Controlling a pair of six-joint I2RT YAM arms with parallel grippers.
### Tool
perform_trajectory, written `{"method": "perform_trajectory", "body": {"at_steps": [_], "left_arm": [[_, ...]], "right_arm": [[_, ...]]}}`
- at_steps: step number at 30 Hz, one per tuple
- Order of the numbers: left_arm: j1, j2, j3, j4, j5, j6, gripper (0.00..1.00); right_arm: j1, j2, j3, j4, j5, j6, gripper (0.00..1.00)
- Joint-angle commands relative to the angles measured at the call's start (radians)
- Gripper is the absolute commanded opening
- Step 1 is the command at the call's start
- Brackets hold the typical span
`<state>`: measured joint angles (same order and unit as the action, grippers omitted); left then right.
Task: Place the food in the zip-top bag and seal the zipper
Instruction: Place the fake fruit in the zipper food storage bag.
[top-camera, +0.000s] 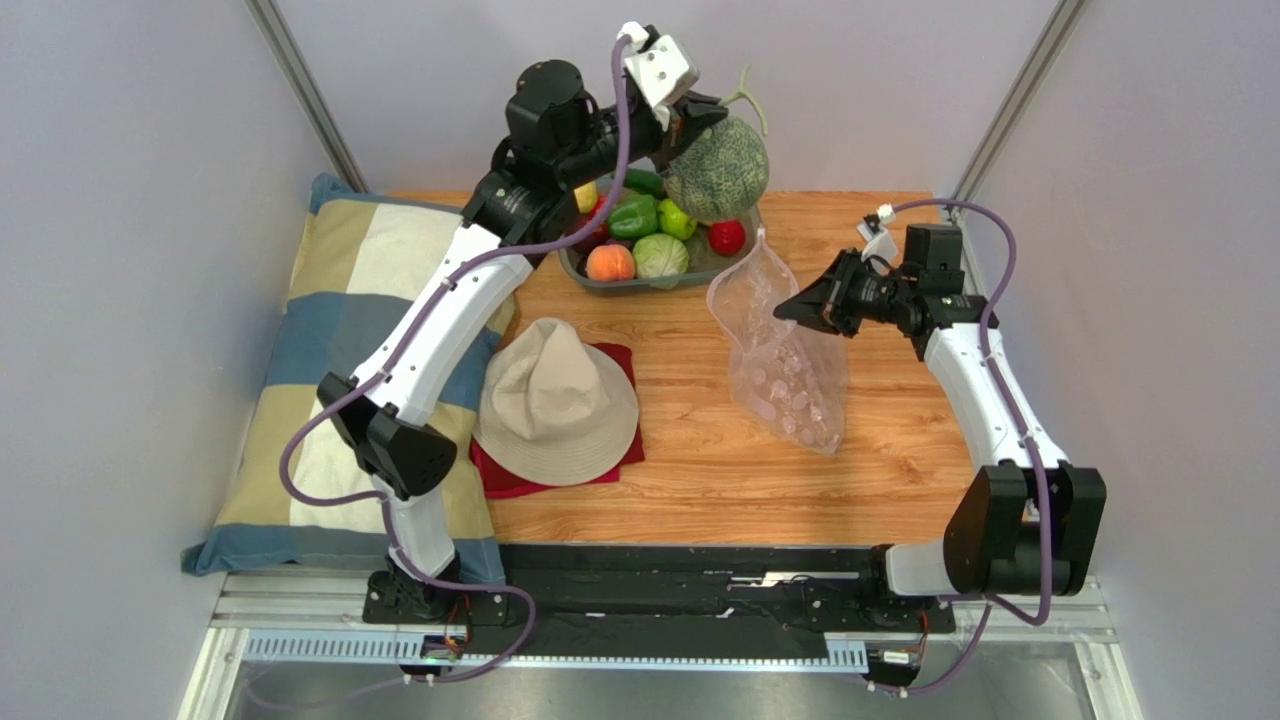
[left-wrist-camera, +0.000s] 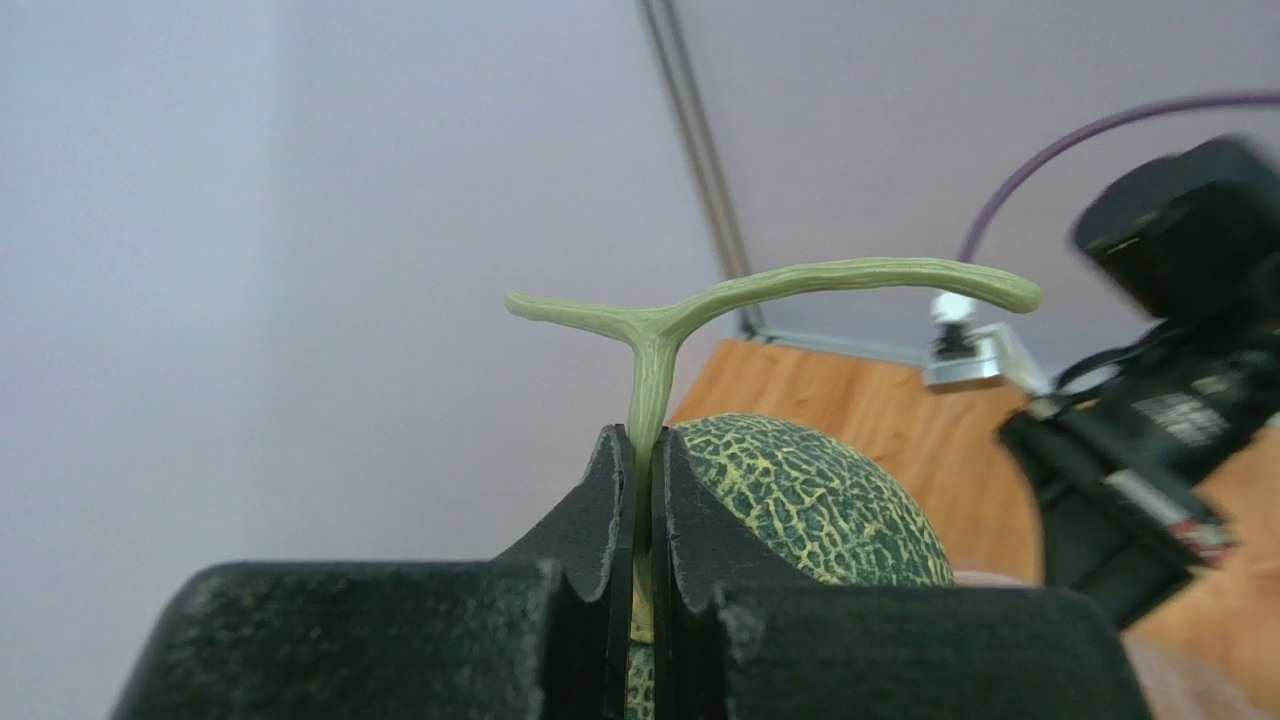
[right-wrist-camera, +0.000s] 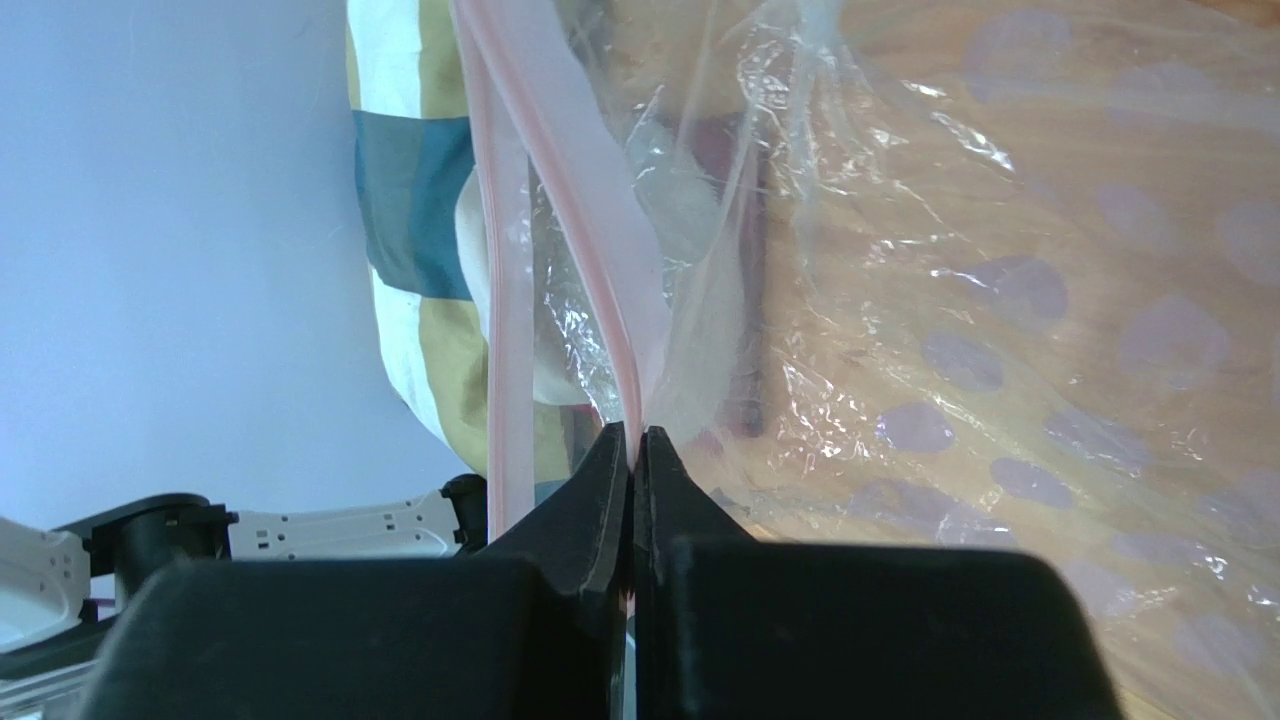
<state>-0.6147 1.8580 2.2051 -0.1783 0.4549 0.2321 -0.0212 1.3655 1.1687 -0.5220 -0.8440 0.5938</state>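
**From above:** the left gripper (top-camera: 694, 128) holds a green melon (top-camera: 718, 168) in the air over the far end of a grey bowl (top-camera: 579, 273). The rest of the food sits in the bowl, a peach (top-camera: 609, 263), a cabbage (top-camera: 660, 257) and a pepper (top-camera: 633, 219) among it. To the right, the clear bag (top-camera: 781, 368) slopes from the right gripper (top-camera: 784, 308) down to the table (top-camera: 721, 480). A hat (top-camera: 556, 402) rests on a red cloth (top-camera: 504, 477) beside a checked pillow (top-camera: 323, 375).

**Left wrist:** the left gripper (left-wrist-camera: 633, 450) is pressed together, pinching the melon (left-wrist-camera: 812, 503) by its T-shaped stem (left-wrist-camera: 751, 293). The fruit sits just behind the fingers. A label (left-wrist-camera: 1187, 420) on the other arm is too blurred to read.

**Right wrist:** the right gripper (right-wrist-camera: 634, 443) is pressed together, pinching the bag (right-wrist-camera: 977, 300) at its pink zipper (right-wrist-camera: 579, 225), which runs up and away from the tips. The crinkled film, marked with pale round spots, spreads right over the wood. The pillow (right-wrist-camera: 406, 195) shows behind it.
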Motion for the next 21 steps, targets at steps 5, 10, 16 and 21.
{"method": "perform_trajectory", "body": {"at_steps": [5, 10, 16, 21], "left_arm": [[-0.06, -0.121, -0.233, 0.049, 0.128, -0.322, 0.0], [-0.072, -0.12, -0.333, 0.092, 0.151, -0.442, 0.0], [-0.074, -0.102, -0.452, 0.174, 0.157, -0.56, 0.0], [-0.074, -0.056, -0.507, 0.264, 0.171, -0.64, 0.0]], "right_arm": [[0.003, 0.066, -0.099, 0.188, -0.056, 0.077, 0.0], [0.003, 0.101, -0.193, 0.359, -0.078, 0.155, 0.0], [0.003, 0.171, -0.271, 0.456, -0.079, 0.158, 0.0], [0.003, 0.23, -0.334, 0.513, -0.061, 0.149, 0.0]]}}
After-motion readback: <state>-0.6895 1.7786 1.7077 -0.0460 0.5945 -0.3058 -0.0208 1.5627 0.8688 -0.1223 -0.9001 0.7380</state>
